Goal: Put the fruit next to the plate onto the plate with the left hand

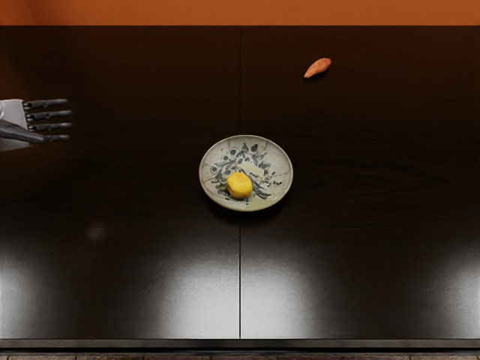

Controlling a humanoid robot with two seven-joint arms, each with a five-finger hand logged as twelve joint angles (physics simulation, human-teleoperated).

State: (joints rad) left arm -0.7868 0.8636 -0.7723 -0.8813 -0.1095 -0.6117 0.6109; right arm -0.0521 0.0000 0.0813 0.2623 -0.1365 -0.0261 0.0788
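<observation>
While the left hand (31, 124) shows only at the picture's left edge, we log it as open: its dark fingers (49, 115) lie stretched out straight, roughly parallel, pointing to the right across the table (112, 262), with narrow gaps between them. Nothing sits between the fingers and nothing touches them; the hand holds no object. Whether it rests on the table or hangs above it, we cannot tell from this slanted view.

Plate (279, 160): round, pale, with a dark blue-grey leaf-like pattern, near the middle of the table, straddling the thin seam (240, 285) that runs front to back. It is well apart from the hand, to its right and slightly nearer the front edge.

Fruit (239, 184): yellow, rounded, lying on the plate, in its lower left part, inside the rim.

Other item: a small, elongated orange object (317, 67), tilted, lies on the bare table far back and to the right of the plate, well apart from it and from the hand.

Table surface: dark, glossy, with pale reflections toward the front edge. An orange band (240, 11) runs along the top of the view behind the table.
</observation>
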